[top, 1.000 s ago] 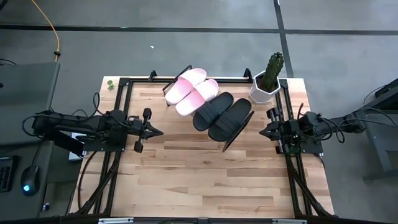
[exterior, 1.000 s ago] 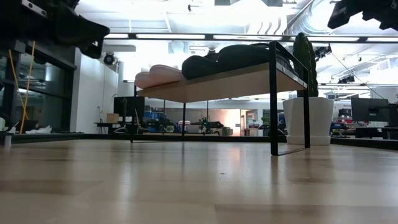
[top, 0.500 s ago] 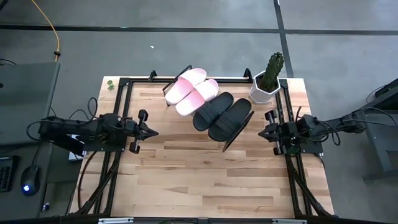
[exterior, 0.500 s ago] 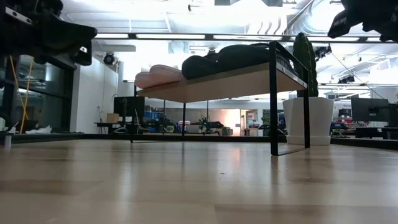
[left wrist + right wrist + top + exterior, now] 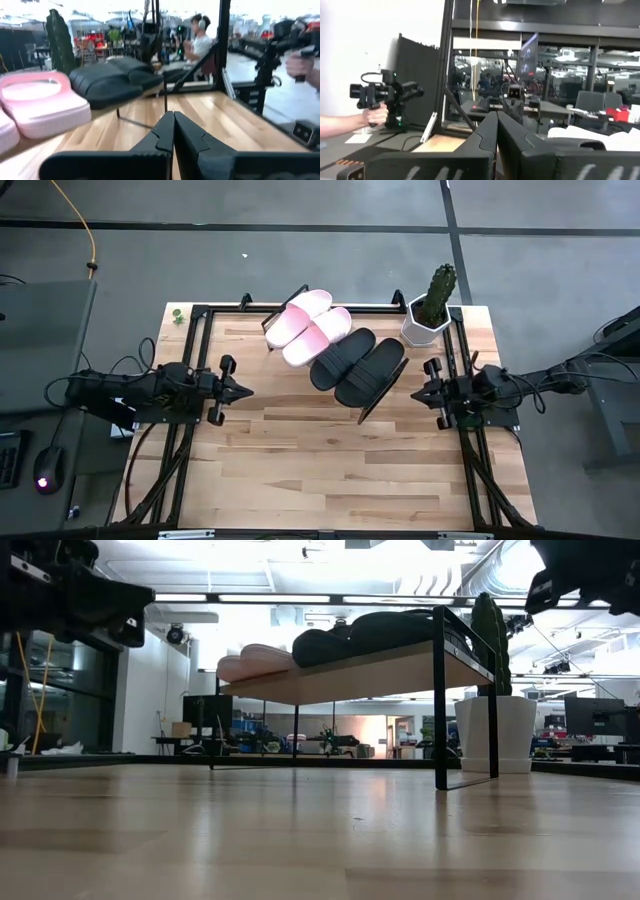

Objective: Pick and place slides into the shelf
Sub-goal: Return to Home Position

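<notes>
Two light pink slides (image 5: 308,327) and two black slides (image 5: 358,366) lie side by side on the shelf (image 5: 371,404), a slanted wooden board on a thin black frame at the table's far middle. The low view shows them on the board (image 5: 350,668); the left wrist view shows pink slides (image 5: 40,105) and black slides (image 5: 107,82). My left gripper (image 5: 246,392) is shut and empty at the table's left edge, pointing right. My right gripper (image 5: 415,393) is shut and empty at the right edge, pointing left.
A white pot with a cactus (image 5: 430,310) stands at the far right, next to the shelf. Bare wooden table (image 5: 330,470) stretches across the near half. Beyond the table a person's hand holds a dark device (image 5: 375,102).
My left gripper has drawn back toward the table's left edge and sunk a little, staying shut. The slides rest unmoved on the shelf.
</notes>
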Tool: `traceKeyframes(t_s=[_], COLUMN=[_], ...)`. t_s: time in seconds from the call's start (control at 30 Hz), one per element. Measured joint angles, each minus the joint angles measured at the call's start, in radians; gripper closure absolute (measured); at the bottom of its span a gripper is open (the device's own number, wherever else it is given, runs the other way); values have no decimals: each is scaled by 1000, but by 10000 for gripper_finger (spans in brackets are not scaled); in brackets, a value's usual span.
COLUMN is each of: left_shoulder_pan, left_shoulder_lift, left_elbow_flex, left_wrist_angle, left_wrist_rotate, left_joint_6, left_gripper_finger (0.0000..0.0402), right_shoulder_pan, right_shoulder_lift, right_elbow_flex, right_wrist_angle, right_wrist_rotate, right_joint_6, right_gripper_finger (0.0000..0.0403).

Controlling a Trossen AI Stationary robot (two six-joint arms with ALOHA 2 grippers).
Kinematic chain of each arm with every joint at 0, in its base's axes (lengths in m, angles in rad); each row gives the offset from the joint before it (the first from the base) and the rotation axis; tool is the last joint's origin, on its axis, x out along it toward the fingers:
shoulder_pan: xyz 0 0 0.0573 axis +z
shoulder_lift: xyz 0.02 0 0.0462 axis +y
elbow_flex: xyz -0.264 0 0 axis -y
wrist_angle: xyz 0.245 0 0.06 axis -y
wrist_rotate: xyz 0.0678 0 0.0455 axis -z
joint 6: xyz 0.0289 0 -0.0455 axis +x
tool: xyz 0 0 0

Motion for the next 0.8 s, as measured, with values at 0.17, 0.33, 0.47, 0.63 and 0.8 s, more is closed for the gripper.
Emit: traceKeyframes(t_s=[0.17,0.33,0.47,0.63,0.8], left_shoulder_pan=[0,0,0,0,0], left_shoulder_lift=[0,0,0,1,2], left_elbow_flex=[0,1,1,1,1], left_wrist_angle=[-88,-135,-157,-180,-180], left_wrist_rotate=[-45,-81,-86,-85,-86], left_joint_6=[2,3,2,2,3], left_gripper_finger=[401,401,401,401,401], right_shoulder_pan=[0,0,0,0,0], right_shoulder_lift=[0,0,0,0,0], right_elbow_flex=[0,0,0,-1,-1], right_wrist_angle=[-34,-103,-172,-227,-286], right_wrist_rotate=[29,51,88,108,119], right_joint_6=[0,5,28,32,26], right_gripper_finger=[402,402,402,402,402])
